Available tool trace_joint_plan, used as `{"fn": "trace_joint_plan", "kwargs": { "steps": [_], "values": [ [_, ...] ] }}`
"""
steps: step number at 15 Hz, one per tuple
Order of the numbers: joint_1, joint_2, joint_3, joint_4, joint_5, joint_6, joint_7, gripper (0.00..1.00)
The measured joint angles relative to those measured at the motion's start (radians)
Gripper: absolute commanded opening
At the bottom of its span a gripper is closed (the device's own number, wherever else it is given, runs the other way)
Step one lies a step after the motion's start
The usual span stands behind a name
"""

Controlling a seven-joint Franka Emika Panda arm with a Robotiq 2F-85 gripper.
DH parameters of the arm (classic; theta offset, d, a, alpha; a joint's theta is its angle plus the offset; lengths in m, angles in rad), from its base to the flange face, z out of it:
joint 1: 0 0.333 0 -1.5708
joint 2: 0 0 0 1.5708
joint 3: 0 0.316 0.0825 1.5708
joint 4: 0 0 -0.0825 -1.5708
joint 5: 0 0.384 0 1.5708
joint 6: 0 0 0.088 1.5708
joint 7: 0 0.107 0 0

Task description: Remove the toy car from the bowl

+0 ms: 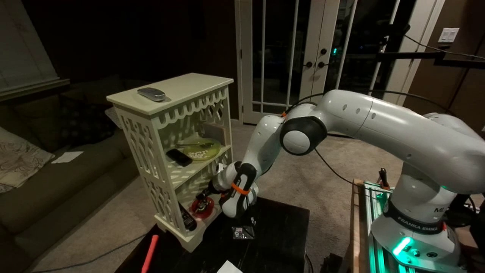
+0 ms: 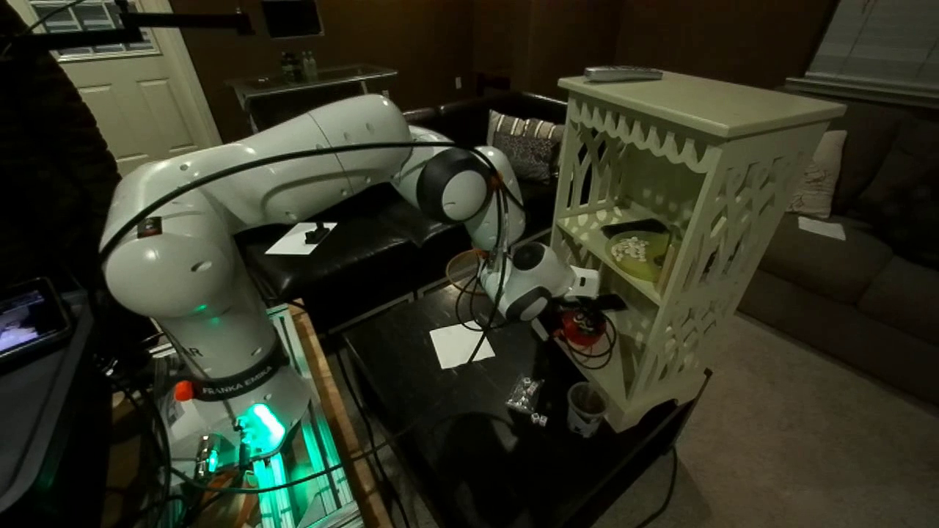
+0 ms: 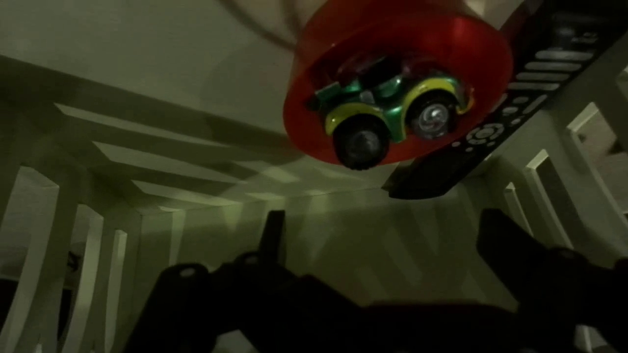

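Observation:
The red bowl point(image 3: 471, 44) stands on the bottom shelf of the white lattice rack. It also shows in both exterior views point(image 1: 207, 216) point(image 2: 587, 337). The toy car point(image 3: 387, 108), green and yellow with black wheels, sits inside it, wheels toward the wrist camera; it is small and dark in the exterior view point(image 1: 203, 205). My gripper point(image 3: 382, 220) is open with nothing between its fingers. It reaches into the bottom compartment, by the bowl and apart from the car in the wrist view. In an exterior view the gripper point(image 1: 201, 195) is at the bowl's upper edge.
A black remote point(image 3: 520, 98) lies beside the bowl. The rack point(image 1: 189, 85) has lattice side walls and a middle shelf above, holding a phone point(image 1: 179, 157) and a green-yellow plate point(image 1: 212, 151). A cup point(image 2: 587, 414) and a small bag point(image 2: 524, 394) stand on the black table point(image 2: 411, 396).

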Motion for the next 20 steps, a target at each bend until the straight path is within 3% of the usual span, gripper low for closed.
{"fn": "trace_joint_plan", "kwargs": {
  "steps": [12,13,14,20],
  "values": [
    [-0.013,0.167,-0.008,0.257,-0.008,-0.139,-0.007,1.0],
    [-0.013,0.171,-0.006,0.262,-0.008,-0.142,-0.007,0.94],
    [-0.013,0.171,-0.003,0.263,-0.008,-0.142,-0.008,0.74],
    [-0.013,0.171,0.004,0.262,-0.011,-0.144,-0.018,0.3]
  ]
}}
